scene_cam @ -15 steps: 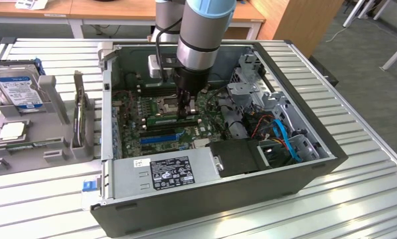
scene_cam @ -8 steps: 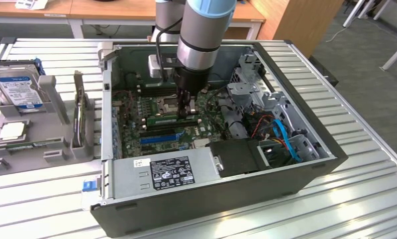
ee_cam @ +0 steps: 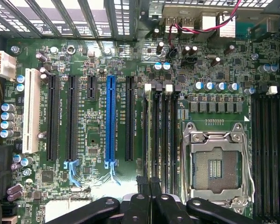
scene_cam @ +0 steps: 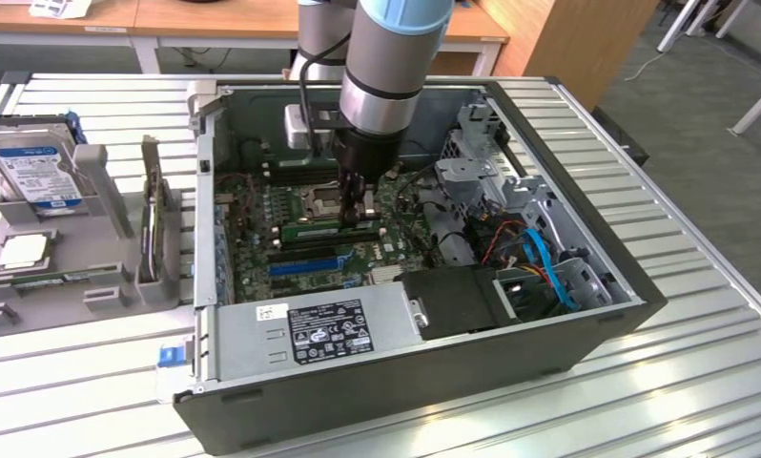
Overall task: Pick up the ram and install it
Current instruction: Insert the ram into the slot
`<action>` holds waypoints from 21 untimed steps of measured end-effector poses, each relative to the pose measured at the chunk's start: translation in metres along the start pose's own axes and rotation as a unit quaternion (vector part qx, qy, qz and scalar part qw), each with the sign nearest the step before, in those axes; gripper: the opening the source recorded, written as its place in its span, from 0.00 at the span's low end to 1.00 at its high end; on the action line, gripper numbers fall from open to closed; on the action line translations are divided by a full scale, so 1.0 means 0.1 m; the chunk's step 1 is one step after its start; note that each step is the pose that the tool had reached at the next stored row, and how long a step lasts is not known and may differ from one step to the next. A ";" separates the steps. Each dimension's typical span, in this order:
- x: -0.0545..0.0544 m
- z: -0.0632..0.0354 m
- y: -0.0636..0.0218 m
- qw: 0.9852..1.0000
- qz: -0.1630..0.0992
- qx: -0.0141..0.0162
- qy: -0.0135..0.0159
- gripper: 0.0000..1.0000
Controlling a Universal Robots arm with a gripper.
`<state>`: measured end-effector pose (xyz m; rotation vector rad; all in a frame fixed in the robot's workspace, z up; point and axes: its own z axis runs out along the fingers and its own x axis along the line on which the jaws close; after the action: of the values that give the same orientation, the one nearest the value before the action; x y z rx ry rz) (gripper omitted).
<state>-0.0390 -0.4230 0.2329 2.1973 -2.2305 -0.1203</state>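
The ram [scene_cam: 334, 230] is a long green stick lying along a memory slot on the motherboard [scene_cam: 259, 239] inside the open computer case [scene_cam: 419, 401]. My gripper [scene_cam: 355, 216] reaches straight down into the case and is shut on the stick's top edge near one end. In the wrist view the ram [ee_cam: 151, 135] shows edge-on as a thin line in one of the black memory slots [ee_cam: 170, 135] beside the CPU socket [ee_cam: 217, 163]. The gripper [ee_cam: 148, 186] clamps it there, with the black finger links [ee_cam: 107, 207] spread at the frame's edge.
A blue slot [ee_cam: 111, 121], black expansion slots [ee_cam: 52, 119] and a white slot [ee_cam: 31, 112] flank the memory slots. The power supply [scene_cam: 317, 329], drive cage [scene_cam: 483, 181] and blue cables [scene_cam: 548, 269] crowd the case. Outside, a grey holder [scene_cam: 50, 277] carries a hard drive [scene_cam: 30, 172] and a green card [scene_cam: 152, 219].
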 end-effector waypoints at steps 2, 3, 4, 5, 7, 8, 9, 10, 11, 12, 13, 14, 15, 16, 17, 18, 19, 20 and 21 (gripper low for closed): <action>0.00 0.000 0.000 1.000 0.000 0.000 0.000 0.12; 0.00 0.000 0.000 1.000 0.000 0.000 0.000 0.12; 0.00 0.000 0.000 1.000 0.000 0.000 0.000 0.12; 0.00 0.001 0.003 1.000 0.000 0.000 0.000 0.12; 0.00 0.001 0.008 1.000 0.001 0.000 0.000 0.12; 0.00 0.002 0.012 1.000 0.001 0.000 0.000 0.12; 0.00 0.003 0.015 1.000 0.002 0.000 0.000 0.12; 0.00 0.004 0.017 1.000 0.002 0.000 0.000 0.12; 0.00 0.003 0.017 1.000 0.003 0.000 0.000 0.12; 0.00 0.003 0.017 1.000 0.003 0.000 0.000 0.12; 0.00 0.003 0.017 1.000 0.003 0.000 0.000 0.12; 0.00 0.004 0.017 1.000 0.003 0.000 0.000 0.12; 0.00 0.004 0.017 1.000 0.004 0.000 0.000 0.12; 0.00 0.004 0.016 1.000 0.005 0.000 0.000 0.12; 0.00 0.004 0.016 1.000 0.005 0.000 0.000 0.12; 0.00 0.004 0.015 1.000 0.006 0.000 0.000 0.12; 0.00 0.004 0.015 1.000 0.006 0.000 0.000 0.12; 0.00 0.003 0.014 1.000 0.006 0.000 0.000 0.12; 0.00 0.004 0.014 1.000 0.006 0.000 0.000 0.12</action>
<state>-0.0404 -0.4229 0.2326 2.1841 -2.2438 -0.1203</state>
